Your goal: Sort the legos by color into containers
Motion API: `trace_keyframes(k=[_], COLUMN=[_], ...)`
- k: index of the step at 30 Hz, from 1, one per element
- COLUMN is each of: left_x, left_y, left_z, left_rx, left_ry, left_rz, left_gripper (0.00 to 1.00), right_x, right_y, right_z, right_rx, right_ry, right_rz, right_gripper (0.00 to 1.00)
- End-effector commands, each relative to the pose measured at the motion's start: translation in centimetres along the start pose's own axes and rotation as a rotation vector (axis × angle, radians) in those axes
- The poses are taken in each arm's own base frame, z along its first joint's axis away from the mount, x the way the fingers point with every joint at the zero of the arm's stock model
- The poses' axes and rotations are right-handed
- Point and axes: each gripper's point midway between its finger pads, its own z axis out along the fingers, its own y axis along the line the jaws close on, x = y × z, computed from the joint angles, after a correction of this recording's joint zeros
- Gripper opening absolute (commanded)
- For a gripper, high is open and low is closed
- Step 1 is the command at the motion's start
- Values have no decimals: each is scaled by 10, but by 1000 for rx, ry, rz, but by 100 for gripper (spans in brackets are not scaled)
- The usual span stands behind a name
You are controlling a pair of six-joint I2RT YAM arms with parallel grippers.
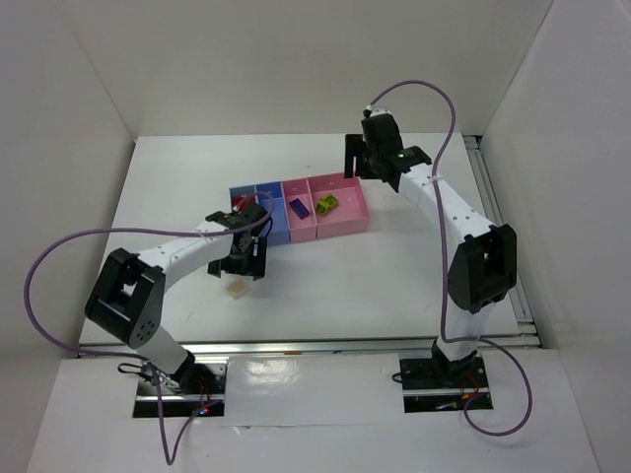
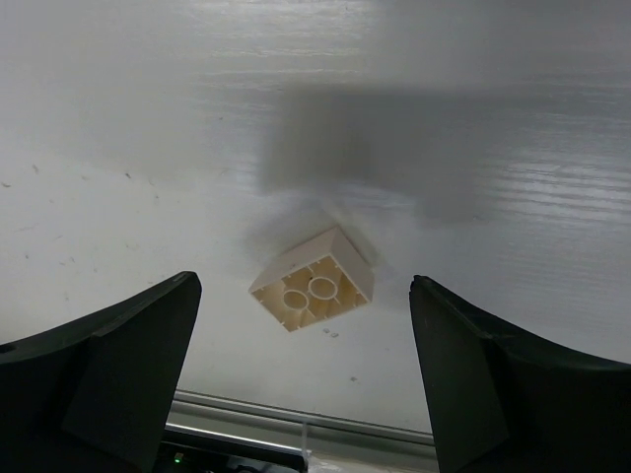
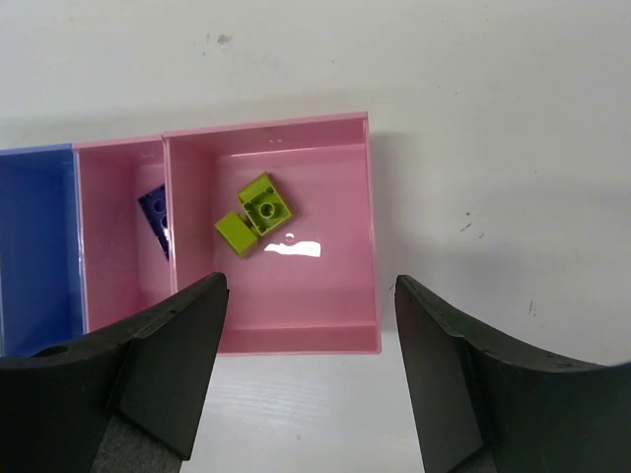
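A cream lego lies upside down on the white table, at the near left. My left gripper hovers over it, open, with one finger to each side and neither touching it. The containers stand in a joined row. Two lime green legos lie in the wider pink bin, and a dark purple-blue lego lies in the narrow pink bin. My right gripper hangs open and empty above the wide bin's edge. A bit of red lego shows in the light blue bin, partly hidden by my left arm.
The darker blue bin sits between the light blue and pink ones. White walls close in the table on three sides. A metal rail runs along the near edge, just past the cream lego.
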Motion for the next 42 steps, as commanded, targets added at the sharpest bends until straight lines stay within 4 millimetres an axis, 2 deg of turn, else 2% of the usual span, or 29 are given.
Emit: trace_keyframes(k=[1, 2, 4, 5, 8, 9, 16, 18, 22, 26, 30, 32, 35, 36, 39, 40, 42], left_x=[4, 9, 12, 23, 29, 31, 44, 45, 44, 43, 38, 39, 28, 23, -10, -32, -49], left_y=[-11, -20, -26, -24, -24, -23, -46, -42, -35, -35, -40, -42, -46, -45, -51, -56, -56], left_z=[13, 16, 20, 24, 25, 28, 15, 17, 25, 30, 29, 29, 9, -1, -45, -66, -82], left_rx=[47, 95, 116, 117, 123, 121, 196, 154, 78, 48, 70, 80, 140, 153, 252, 283, 287], left_ry=[10, 30, 53, 81, 90, 93, 111, 107, 118, 123, 128, 135, 86, 65, -55, -110, -128], left_rz=[39, 49, 52, 58, 48, 49, 87, 73, 41, 22, -9, -9, -19, -5, 22, 19, 21], left_gripper=[98, 98, 97, 97, 97, 93, 85, 85, 78, 78, 62, 50, 27, 24, 19, 18, 12], right_x=[2, 2, 2, 2, -1, -1, 7, 7, 7, 8, 8, 8, 10, 6, 2, 3, 6], right_y=[-2, -2, -2, -2, -2, -2, -5, -5, -5, -5, -5, -5, -8, -9, -11, -17, -24], right_z=[-12, -12, -12, -12, -15, -15, -16, -16, -16, -18, -18, -18, -18, -22, -27, -28, -28], right_rx=[10, 10, 10, 10, 8, 8, 13, 13, 13, 13, 13, 13, 25, 31, 37, 47, 58], right_ry=[4, 4, 4, 4, -4, -4, 14, 15, 15, 15, 15, 15, 20, 8, -8, -7, -5], right_rz=[4, 4, 4, 4, 6, 6, 2, 2, 2, 2, 2, 2, 0, 2, 5, 12, 19], right_gripper=[76, 76, 76, 76, 77, 77, 77, 77, 77, 77, 77, 77, 77, 77, 77, 77, 77])
